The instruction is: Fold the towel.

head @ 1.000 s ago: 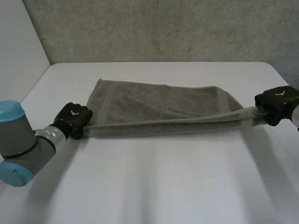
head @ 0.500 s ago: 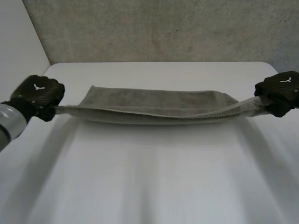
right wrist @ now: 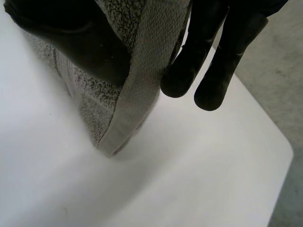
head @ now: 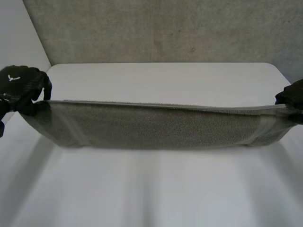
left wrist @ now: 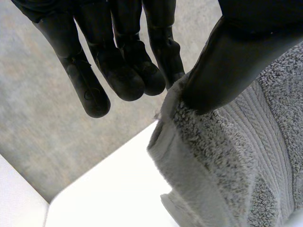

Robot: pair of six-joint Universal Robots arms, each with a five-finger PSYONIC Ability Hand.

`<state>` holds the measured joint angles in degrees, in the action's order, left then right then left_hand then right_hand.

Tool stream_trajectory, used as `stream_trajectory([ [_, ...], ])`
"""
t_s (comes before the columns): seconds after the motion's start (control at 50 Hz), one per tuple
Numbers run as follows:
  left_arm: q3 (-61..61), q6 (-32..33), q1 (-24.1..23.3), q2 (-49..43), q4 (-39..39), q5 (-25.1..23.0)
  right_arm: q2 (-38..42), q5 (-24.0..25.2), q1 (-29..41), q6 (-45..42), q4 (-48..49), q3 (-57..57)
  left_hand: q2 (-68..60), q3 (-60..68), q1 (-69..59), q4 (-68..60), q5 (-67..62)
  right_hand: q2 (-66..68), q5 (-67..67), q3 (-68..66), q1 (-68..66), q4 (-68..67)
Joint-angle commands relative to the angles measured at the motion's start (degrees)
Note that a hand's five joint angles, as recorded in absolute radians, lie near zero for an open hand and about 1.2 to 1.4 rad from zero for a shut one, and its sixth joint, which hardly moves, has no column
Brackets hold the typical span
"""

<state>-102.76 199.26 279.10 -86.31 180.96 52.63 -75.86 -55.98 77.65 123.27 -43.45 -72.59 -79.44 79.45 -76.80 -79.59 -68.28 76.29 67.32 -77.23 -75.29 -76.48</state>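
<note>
Tautly, towel (head: 156, 127) pinched (left hand (head: 21, 87), right hand (head: 292, 97))

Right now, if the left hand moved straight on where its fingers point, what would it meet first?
The way looks free: past the left hand, open air, then probably the grey wall behind the table; depth is unclear. The pinched towel hangs beside that line.

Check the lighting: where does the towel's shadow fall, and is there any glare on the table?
Head view: the towel, pinched by the left hand and right hand, casts a soft shadow on the table under its lower edge; no glare. Right wrist view: dim shadow under the hanging corner, table evenly bright. Left wrist view: towel well lit.
</note>
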Motion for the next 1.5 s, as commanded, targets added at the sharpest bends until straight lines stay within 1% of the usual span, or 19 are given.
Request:
stream_trajectory([
  [0.02,6.87,0.52,-2.60,-15.47,0.19,0.81,12.22,-3.17,6.02,2.41,1.17,8.43,-0.56,0.55,-3.20,-0.41,-1.72,3.71,2.68,-2.77,-4.71,-3.52],
  [0.12,14.87,0.61,-6.99,-26.37,-0.08,2.83,19.61,-9.14,11.74,5.05,2.66,17.13,-0.56,0.55,-3.20,-0.41,-1.72,3.71,2.68,-2.77,-4.71,-3.52],
  [0.16,21.08,0.69,-8.74,-32.49,-0.34,6.24,23.45,-11.77,13.40,6.97,5.11,22.12,-0.56,0.55,-3.20,-0.41,-1.72,3.71,2.68,-2.77,-4.71,-3.52],
  [0.26,29.60,0.69,-9.71,-39.70,-0.43,10.73,29.17,-13.62,14.72,8.65,8.89,28.45,-0.56,0.55,-3.20,-0.41,-1.72,3.71,2.68,-2.77,-4.71,-3.52],
  [0.6,46.59,0.69,-13.67,-52.47,-0.60,15.31,48.87,-22.41,20.52,9.18,10.22,51.50,-0.56,0.55,-3.20,-0.41,-1.72,3.71,2.68,-2.77,-4.71,-3.52],
  [0.62,47.38,0.69,-14.02,-53.17,-0.60,16.01,50.18,-23.28,20.87,9.26,10.22,53.33,-0.56,0.55,-3.20,-0.41,-1.72,-10.39,-11.41,11.33,9.39,10.58],
  [0.64,47.82,0.69,-14.37,-53.70,-0.52,16.36,51.15,-24.16,21.14,9.26,10.22,54.56,3.25,-3.26,0.61,3.40,2.09,-32.51,-33.53,33.45,31.51,32.70],
  [0.66,47.83,0.69,-14.37,-53.70,-0.52,16.37,51.16,-24.17,21.14,9.26,10.22,54.58,3.29,-3.29,0.65,3.44,2.13,-32.73,-33.76,33.67,31.73,32.92],
  [0.7,48.18,0.69,-14.81,-54.31,-0.43,16.63,52.56,-25.92,21.32,9.27,10.83,56.24,31.77,-31.78,29.13,31.92,30.61,-59.04,-60.06,59.97,58.03,59.22],
  [0.76,48.26,0.69,-14.99,-54.40,-0.34,16.63,53.09,-26.46,21.32,9.26,11.63,56.60,36.59,-36.60,33.95,36.74,35.43,-66.29,-67.32,67.23,65.29,66.48],
  [0.78,48.26,0.69,-15.08,-54.40,-0.34,16.89,53.44,-26.72,21.40,9.26,12.59,56.86,45.92,-45.93,43.28,46.07,44.76,-66.29,-67.32,67.23,65.29,66.48],
  [0.8,48.26,0.69,-15.08,-54.23,-0.34,17.33,53.44,-26.89,21.40,9.35,13.64,56.95,57.67,-57.68,55.03,57.82,56.51,-66.29,-67.32,67.23,65.29,66.48],
  [0.82,48.26,0.69,-15.08,-54.23,-0.34,17.33,53.44,-26.90,21.40,9.35,13.65,56.95,57.79,-57.79,55.15,57.94,56.63,-66.29,-67.32,67.23,65.29,66.48],
  [0.84,48.26,0.69,-15.08,-54.05,-0.43,17.85,53.27,-26.98,21.40,9.61,14.52,56.95,68.78,-68.79,66.14,68.93,67.62,-66.29,-67.32,67.23,65.29,66.48],
  [1.04,44.31,0.52,-15.25,-48.78,-0.78,18.91,47.47,-26.28,21.40,19.02,14.97,55.63,68.05,-68.06,65.41,68.20,66.89,-66.29,-67.32,67.23,65.29,66.48],
  [1.14,37.54,0.61,-15.17,-42.71,-0.60,18.56,41.49,-22.68,20.70,23.50,12.33,49.92,67.88,-67.89,65.24,68.03,66.72,-66.29,-67.32,67.23,65.29,66.48],
  [1.18,31.68,0.61,-15.08,-38.26,0.09,18.21,35.72,-19.88,20.26,24.47,11.54,42.31,67.71,-67.72,65.07,67.86,66.55,-66.29,-67.32,67.23,65.29,66.48],
  [1.3,20.87,0.43,-14.73,-30.95,4.39,18.04,25.69,-18.20,17.80,23.51,12.68,24.38,67.88,-67.89,65.24,68.03,66.72,-66.29,-67.32,67.23,65.29,66.48],
  [1.5,13.73,0.52,-15.16,-27.34,10.12,18.04,19.70,-19.25,17.18,17.98,20.93,3.54,67.71,-67.72,65.07,67.86,66.55,-63.52,-64.54,64.46,62.52,63.71],
])
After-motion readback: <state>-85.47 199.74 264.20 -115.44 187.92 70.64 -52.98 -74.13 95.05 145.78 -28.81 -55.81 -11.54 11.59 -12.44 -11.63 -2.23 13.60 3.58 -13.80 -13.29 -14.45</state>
